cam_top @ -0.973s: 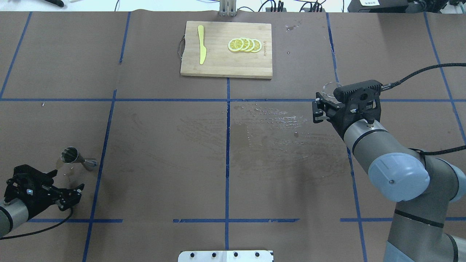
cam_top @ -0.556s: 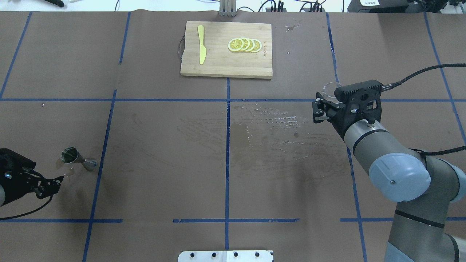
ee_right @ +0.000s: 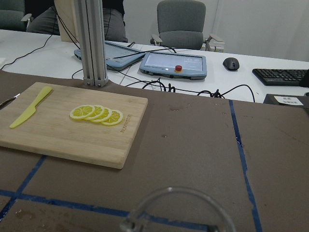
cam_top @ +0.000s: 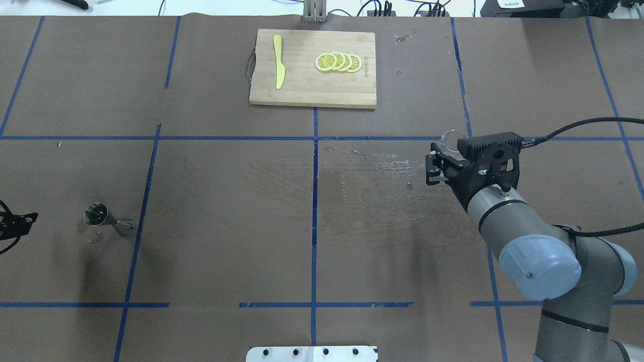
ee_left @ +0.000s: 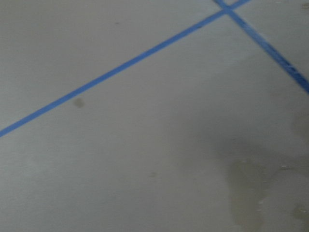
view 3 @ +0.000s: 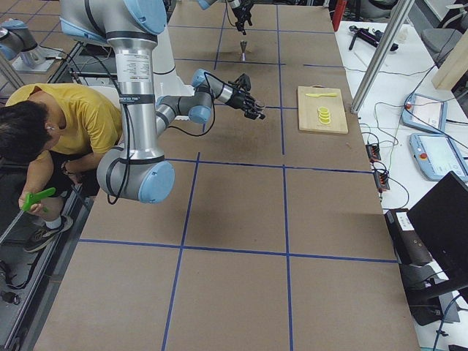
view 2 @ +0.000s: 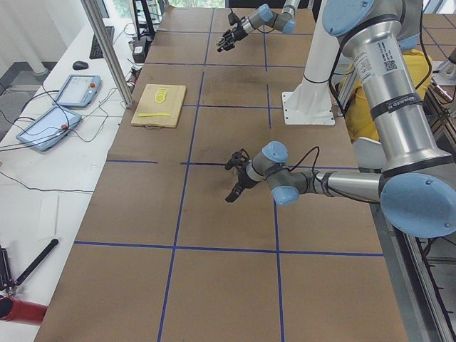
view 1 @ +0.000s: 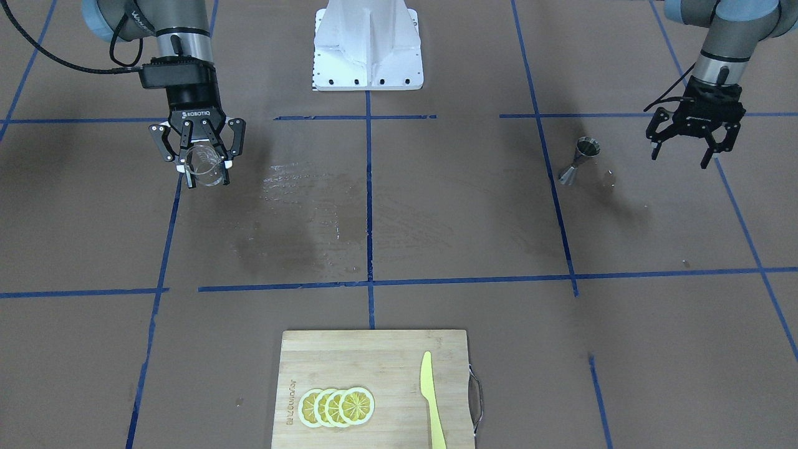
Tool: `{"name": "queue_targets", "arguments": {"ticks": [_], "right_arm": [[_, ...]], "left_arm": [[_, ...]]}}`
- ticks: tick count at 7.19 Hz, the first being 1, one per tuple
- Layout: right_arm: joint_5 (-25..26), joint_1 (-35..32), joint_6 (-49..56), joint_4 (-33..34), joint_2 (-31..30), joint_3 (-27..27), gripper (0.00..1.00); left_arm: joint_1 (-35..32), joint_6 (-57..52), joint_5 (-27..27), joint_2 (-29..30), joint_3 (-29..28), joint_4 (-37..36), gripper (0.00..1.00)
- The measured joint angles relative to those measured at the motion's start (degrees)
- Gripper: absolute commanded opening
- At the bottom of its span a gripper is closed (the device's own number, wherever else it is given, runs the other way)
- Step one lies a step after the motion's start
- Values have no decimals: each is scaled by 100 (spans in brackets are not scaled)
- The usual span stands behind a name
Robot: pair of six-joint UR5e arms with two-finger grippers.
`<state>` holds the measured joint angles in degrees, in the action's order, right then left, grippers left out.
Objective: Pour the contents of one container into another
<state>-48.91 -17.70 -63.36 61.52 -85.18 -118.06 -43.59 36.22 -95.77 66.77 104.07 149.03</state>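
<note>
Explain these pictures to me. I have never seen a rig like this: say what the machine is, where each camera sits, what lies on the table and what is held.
This is a robot with two jointed arms, each ending in a two-finger claw. Two pictures look down on the table, one from behind the robot, one facing it; two look along it from its ends; two come from wrist cameras. On the brown table with blue tape lines lies a wooden cutting board bearing yellow lemon slices and a yellow-green knife; a small silvery hourglass-shaped steel jigger stands apart. The right claw is shut on a small clear glass cup. The left claw hangs open and empty near the jigger.
</note>
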Motion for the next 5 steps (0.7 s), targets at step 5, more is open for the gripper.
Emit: {"name": "queue_targets", "arguments": {"ticks": [5], "right_arm": [[1436, 909, -1207, -402, -315, 677, 2]], "left_arm": [[-2243, -454, -2472, 624, -817, -287, 100]]}}
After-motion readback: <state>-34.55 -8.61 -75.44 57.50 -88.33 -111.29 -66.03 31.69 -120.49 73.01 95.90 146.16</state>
